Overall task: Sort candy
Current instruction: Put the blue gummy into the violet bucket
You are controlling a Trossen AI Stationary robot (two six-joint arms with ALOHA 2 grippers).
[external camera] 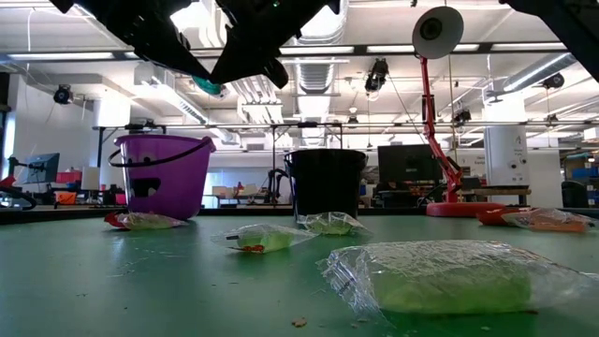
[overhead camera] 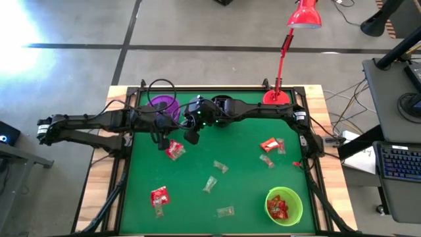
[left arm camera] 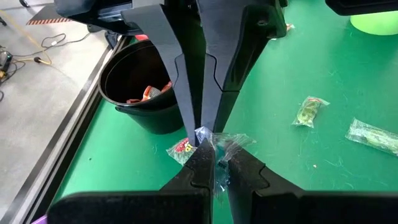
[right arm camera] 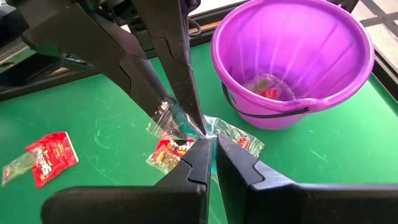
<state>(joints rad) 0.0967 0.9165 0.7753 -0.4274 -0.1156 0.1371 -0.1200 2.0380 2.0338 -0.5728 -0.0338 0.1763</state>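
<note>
Both grippers meet above the green surface (overhead camera: 243,141), clamped on one candy: a clear crinkly wrapper (right arm camera: 214,127) with a teal tint, pinched at opposite ends. Left gripper (left arm camera: 208,146) and right gripper (right arm camera: 211,144) are each closed on its film. Directly beneath them lies a red-and-white candy (right arm camera: 171,149). Purple cup (right arm camera: 292,56) sits just beyond the right gripper; black cup (left arm camera: 143,87) just beyond the left.
</note>
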